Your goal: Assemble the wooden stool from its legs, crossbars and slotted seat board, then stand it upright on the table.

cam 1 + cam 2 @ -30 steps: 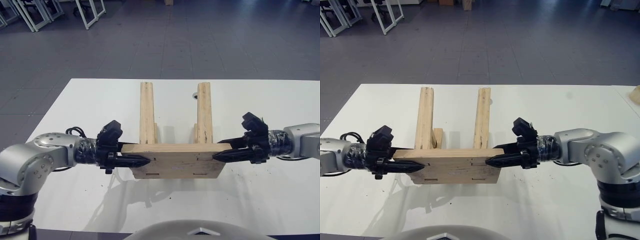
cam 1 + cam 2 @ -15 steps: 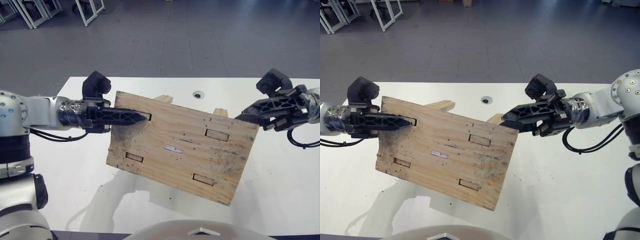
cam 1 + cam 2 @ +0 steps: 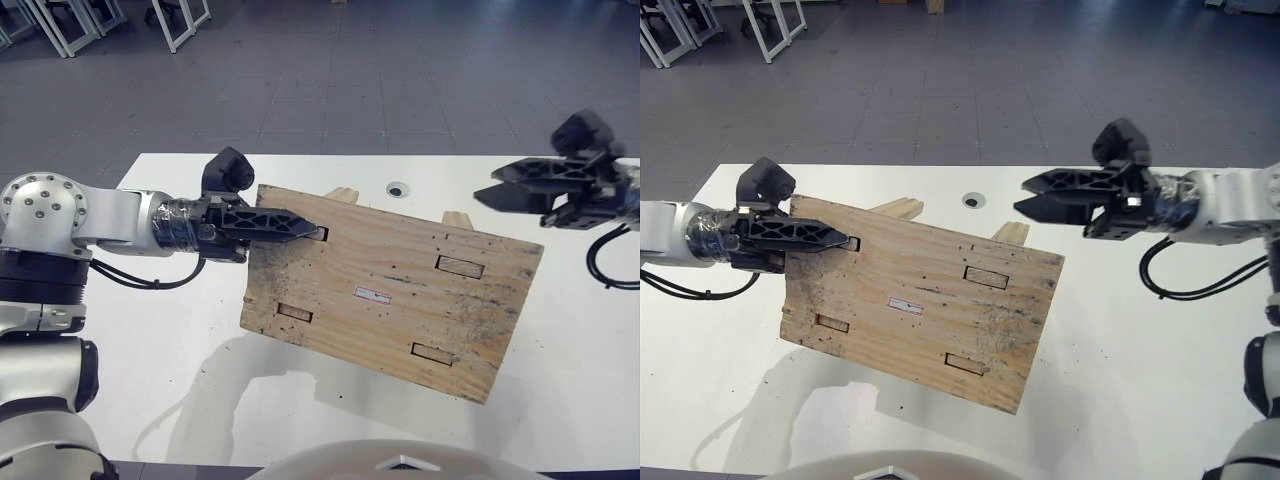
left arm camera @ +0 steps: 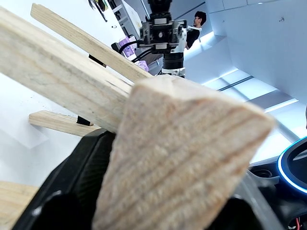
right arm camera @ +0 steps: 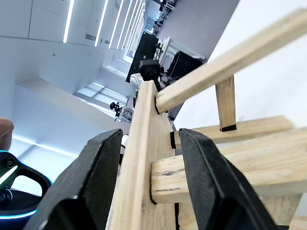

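A wooden stool point(image 3: 925, 300) is held tilted above the white table point(image 3: 150, 340), with its slotted seat board point(image 3: 400, 270) turned toward the near side and two leg ends point(image 3: 342, 195) seen past the far edge. The left gripper point(image 3: 303, 228) is clamped on the board's far left corner, while the right gripper point(image 3: 1025, 195) is partly open near the far right corner, holding nothing. With the weight carried at one corner, the stool could swing, slip free and be dropped on its side.
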Robot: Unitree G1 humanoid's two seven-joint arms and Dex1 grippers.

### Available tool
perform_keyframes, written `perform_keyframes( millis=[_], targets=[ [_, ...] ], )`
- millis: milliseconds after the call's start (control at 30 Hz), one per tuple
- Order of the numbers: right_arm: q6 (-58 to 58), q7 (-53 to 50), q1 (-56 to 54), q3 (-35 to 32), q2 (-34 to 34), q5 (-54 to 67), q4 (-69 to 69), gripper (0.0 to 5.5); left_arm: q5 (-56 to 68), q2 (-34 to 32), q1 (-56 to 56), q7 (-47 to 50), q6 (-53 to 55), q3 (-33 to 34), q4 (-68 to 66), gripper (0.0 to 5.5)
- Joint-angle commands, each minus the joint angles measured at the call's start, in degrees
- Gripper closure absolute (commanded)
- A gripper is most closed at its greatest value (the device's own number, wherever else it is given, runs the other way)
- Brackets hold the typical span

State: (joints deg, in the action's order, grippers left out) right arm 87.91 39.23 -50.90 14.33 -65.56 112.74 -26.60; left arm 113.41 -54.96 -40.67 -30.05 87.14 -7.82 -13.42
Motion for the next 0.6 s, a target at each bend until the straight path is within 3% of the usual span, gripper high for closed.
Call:
perform_keyframes(
  millis=[33, 167, 300, 600],
  targets=[
    [1.64, 0.7, 6.07, -8.35, -7.16, -0.12, 3.36, 3.35, -0.42, -1.7, -0.62, -0.27, 0.14, -0.52, -0.82, 3.16],
    [3.83, 3.68, 18.55, -16.44, -12.4, -0.63, 13.51, 3.35, -0.42, -2.45, -2.89, -0.92, 1.56, -2.05, -3.73, 3.16],
    [1.43, 3.16, 28.69, -20.78, -11.6, -2.29, 23.12, 3.35, -0.43, -2.53, -4.66, -1.08, 2.07, -2.6, -5.11, 3.16],
    [-5.71, -1.76, 29.99, -17.48, -7.64, -0.52, 31.2, 3.35, -0.42, -1.93, -5.19, -0.14, 1.89, -3.82, -5.25, 3.16]
  ],
)
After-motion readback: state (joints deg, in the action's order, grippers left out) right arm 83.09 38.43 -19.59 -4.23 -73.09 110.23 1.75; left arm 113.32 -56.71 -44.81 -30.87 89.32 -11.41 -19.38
